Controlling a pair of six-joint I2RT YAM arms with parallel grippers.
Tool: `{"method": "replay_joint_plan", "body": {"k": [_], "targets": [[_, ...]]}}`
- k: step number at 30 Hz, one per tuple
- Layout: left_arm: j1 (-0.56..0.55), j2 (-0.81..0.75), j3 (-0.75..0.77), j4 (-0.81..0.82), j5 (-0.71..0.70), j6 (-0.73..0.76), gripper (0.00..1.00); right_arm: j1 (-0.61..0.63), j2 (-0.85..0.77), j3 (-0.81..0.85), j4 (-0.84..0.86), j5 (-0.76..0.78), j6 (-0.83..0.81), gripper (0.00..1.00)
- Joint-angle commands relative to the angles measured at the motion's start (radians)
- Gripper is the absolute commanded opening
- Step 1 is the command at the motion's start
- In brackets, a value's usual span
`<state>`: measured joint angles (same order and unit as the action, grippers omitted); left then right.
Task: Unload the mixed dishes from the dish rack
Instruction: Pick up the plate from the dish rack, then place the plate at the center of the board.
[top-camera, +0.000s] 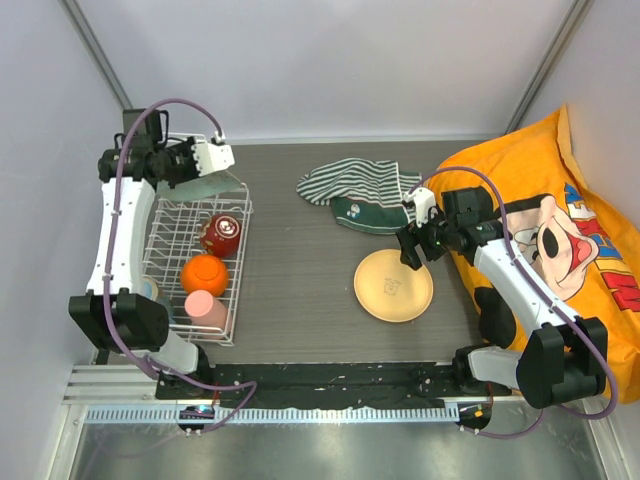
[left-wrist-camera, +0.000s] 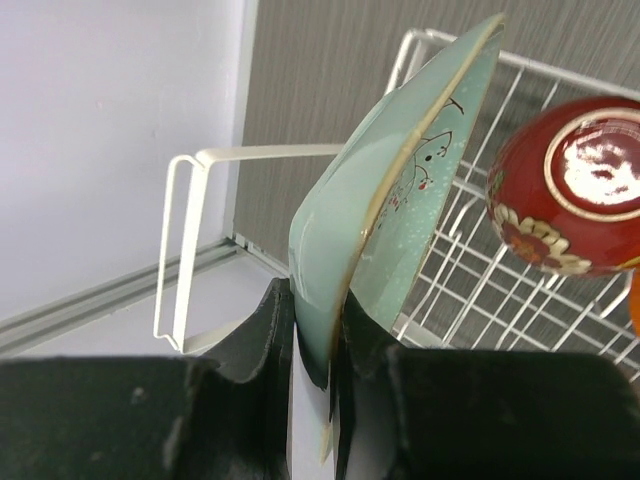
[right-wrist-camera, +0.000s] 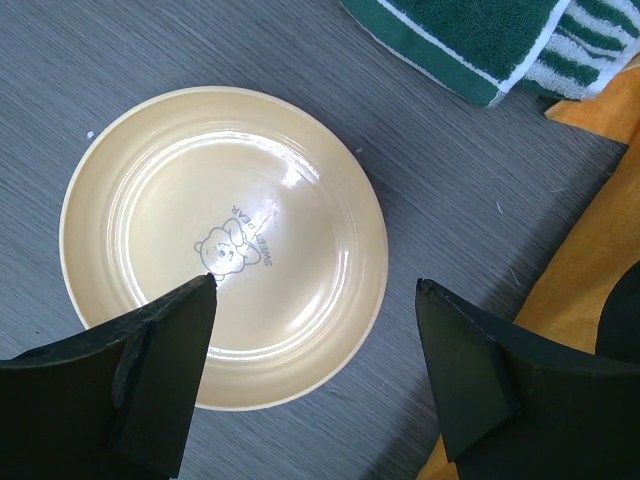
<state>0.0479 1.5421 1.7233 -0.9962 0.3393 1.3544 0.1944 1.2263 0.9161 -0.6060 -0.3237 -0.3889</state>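
Observation:
My left gripper (top-camera: 207, 168) (left-wrist-camera: 318, 340) is shut on the rim of the pale green tray (top-camera: 224, 187) (left-wrist-camera: 400, 200), which it holds on edge over the far end of the white wire dish rack (top-camera: 168, 236) (left-wrist-camera: 480, 290). Inside the rack lie a dark red bowl (top-camera: 222, 233) (left-wrist-camera: 570, 190), an orange mug (top-camera: 204, 274) and a pink cup (top-camera: 207, 309). The tan plate (top-camera: 393, 285) (right-wrist-camera: 220, 240) lies flat on the table. Just above its right side hangs my right gripper (top-camera: 412, 245) (right-wrist-camera: 315, 283), open with nothing between its fingers.
A striped green-white cloth (top-camera: 360, 185) (right-wrist-camera: 470, 40) lies behind the plate. A large orange printed bag (top-camera: 560, 230) (right-wrist-camera: 590, 240) fills the right side, beside the right arm. The rack's upright wire frame (left-wrist-camera: 190, 230) stands close to the left wall.

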Motion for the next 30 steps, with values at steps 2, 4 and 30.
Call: {"method": "replay_joint_plan", "body": {"k": [2,4,30], "targets": [[0.004,-0.125,0.101,0.061,0.164,-0.179,0.00,0.007,-0.031,0.041,0.019,-0.014,0.022,0.84],[0.003,-0.146,0.099,0.053,0.236,-0.230,0.00,0.011,-0.040,0.061,0.006,-0.026,0.030,0.84],[-0.212,-0.352,-0.370,0.735,0.399,-1.465,0.00,0.224,-0.051,0.340,0.274,-0.299,0.387,0.84]]}}
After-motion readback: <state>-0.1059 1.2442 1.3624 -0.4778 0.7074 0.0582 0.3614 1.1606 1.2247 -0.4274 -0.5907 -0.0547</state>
